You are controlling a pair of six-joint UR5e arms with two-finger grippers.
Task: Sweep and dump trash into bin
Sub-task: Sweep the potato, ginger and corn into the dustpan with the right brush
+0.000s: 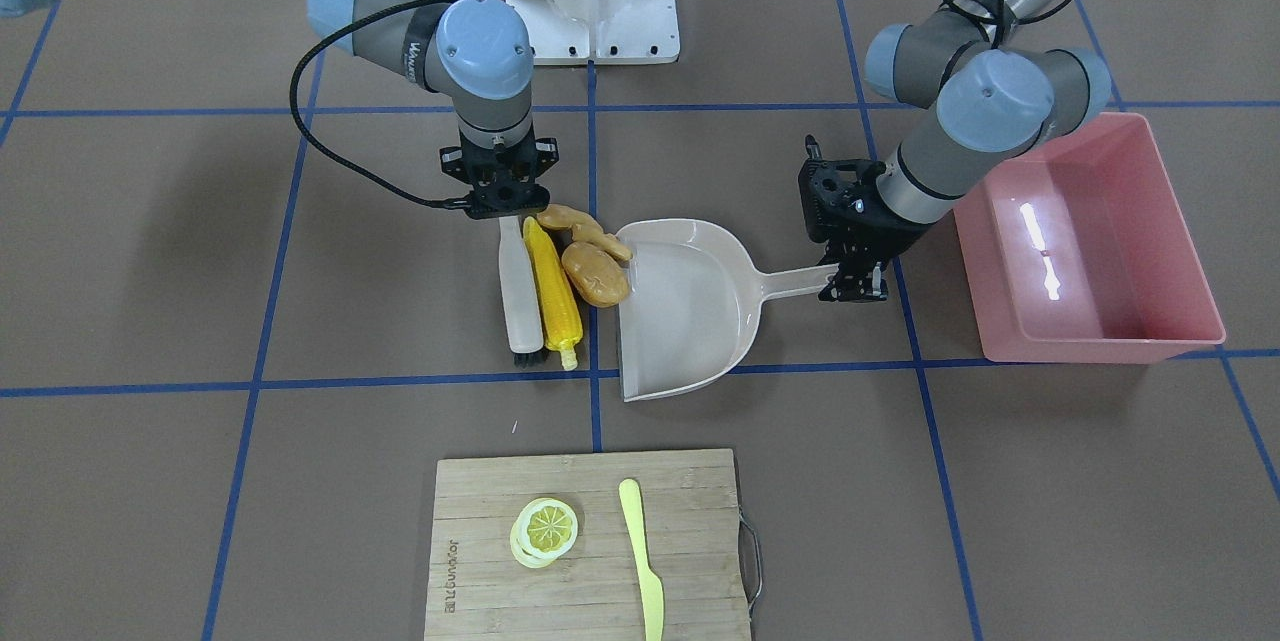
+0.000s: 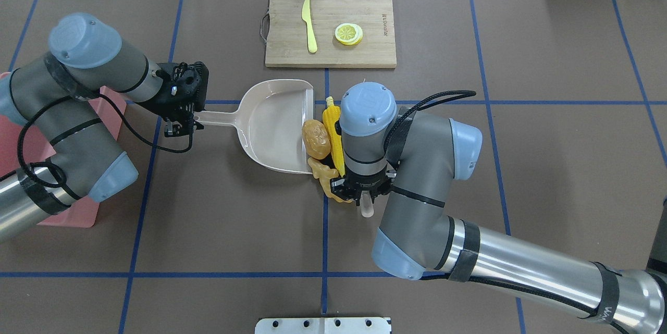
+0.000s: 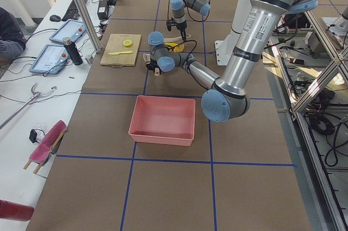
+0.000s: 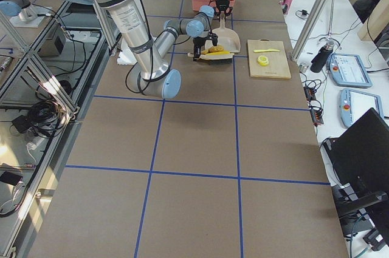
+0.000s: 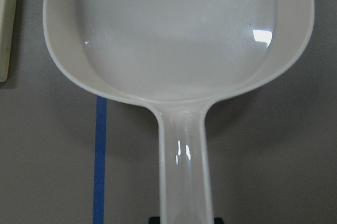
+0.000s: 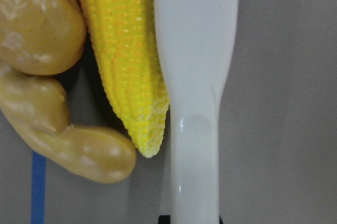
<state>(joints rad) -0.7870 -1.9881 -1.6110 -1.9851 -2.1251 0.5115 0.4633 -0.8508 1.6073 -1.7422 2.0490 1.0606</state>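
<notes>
Your right fingers (image 1: 488, 209) clench the brush (image 1: 520, 291); your left fingers (image 1: 862, 283) clench the dustpan (image 1: 690, 311) handle. Sweep crooked, and the ginger root (image 1: 578, 219) may skid past the lip's corner.

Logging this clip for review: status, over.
Left gripper shut on handle of translucent white dustpan; right gripper shut on white brush. Yellow corn cob, knobbly tan root, brown potato bunched at dustpan mouth, none inside pink plastic bin. Nothing blocking.

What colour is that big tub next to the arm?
The tub is pink, clearest in the front-facing view.
</notes>
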